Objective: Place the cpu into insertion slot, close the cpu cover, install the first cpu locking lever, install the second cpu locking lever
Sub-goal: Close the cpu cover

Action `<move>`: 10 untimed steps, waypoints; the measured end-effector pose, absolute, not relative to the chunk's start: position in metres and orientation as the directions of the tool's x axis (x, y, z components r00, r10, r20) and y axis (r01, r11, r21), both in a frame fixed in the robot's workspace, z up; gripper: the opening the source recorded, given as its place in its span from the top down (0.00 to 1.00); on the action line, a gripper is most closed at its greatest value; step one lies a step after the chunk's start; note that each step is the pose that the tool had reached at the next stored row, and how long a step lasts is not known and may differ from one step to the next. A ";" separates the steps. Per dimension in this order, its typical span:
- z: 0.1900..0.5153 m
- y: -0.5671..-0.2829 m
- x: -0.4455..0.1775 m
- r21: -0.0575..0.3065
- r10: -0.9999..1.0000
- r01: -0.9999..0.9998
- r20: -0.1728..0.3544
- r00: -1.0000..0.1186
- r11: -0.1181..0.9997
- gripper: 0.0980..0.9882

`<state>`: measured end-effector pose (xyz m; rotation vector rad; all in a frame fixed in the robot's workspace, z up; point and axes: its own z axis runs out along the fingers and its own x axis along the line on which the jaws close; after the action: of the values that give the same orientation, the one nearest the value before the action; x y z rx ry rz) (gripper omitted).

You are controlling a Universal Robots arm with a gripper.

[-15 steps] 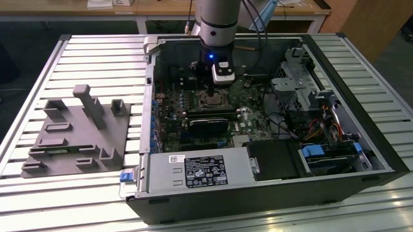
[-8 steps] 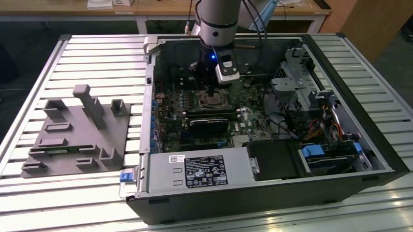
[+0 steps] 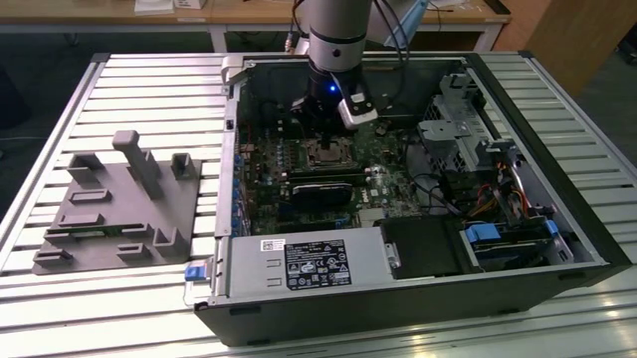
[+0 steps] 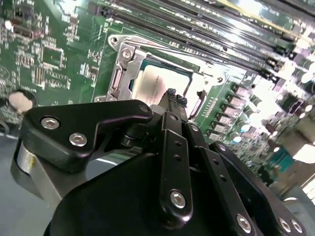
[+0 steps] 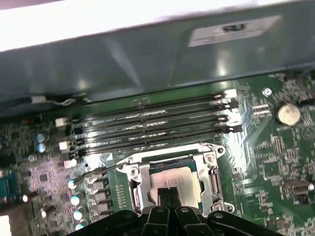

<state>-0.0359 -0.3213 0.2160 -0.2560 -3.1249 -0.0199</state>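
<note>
Black fingers of the claw (image 4: 175,97) were pressed together tip to tip, gripping nothing, and hung right over the cpu (image 5: 184,178); whether the tips touched it could not be told. The cpu, dull silver-grey, sat in the insertion slot (image 3: 324,155). The cpu cover (image 5: 139,187) lay flat around it, its square window framing the chip. A thin wire locking lever (image 5: 101,168) stuck out from one corner of the slot, over a row of capacitors (image 5: 75,199), not tucked down against the frame. Beside the slot ran four long black memory slots (image 5: 152,123), and farther off a coin cell battery (image 5: 287,113) sat on the green motherboard (image 5: 256,162). In the exterior view the arm (image 3: 339,30) came down from twelve o'clock into the open computer case (image 3: 557,186). The power supply (image 3: 298,265) lay at the case's six o'clock, and a grey fixture block (image 3: 119,209) stood at its nine o'clock on the slatted metal bench (image 3: 149,82).
</note>
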 end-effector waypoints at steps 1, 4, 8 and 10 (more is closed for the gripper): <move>0.216 -0.321 -0.036 0.012 0.145 0.145 0.007 -0.989 0.989 0.99; 0.216 -0.321 -0.036 0.012 0.091 0.091 0.007 -0.996 0.996 0.99; 0.215 -0.321 -0.036 0.012 0.018 0.018 0.007 -1.000 1.000 0.99; 0.215 -0.321 -0.036 0.012 -0.016 -0.016 0.007 -1.000 1.000 0.99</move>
<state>-0.0358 -0.3214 0.2148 0.0250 -3.1344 -0.0191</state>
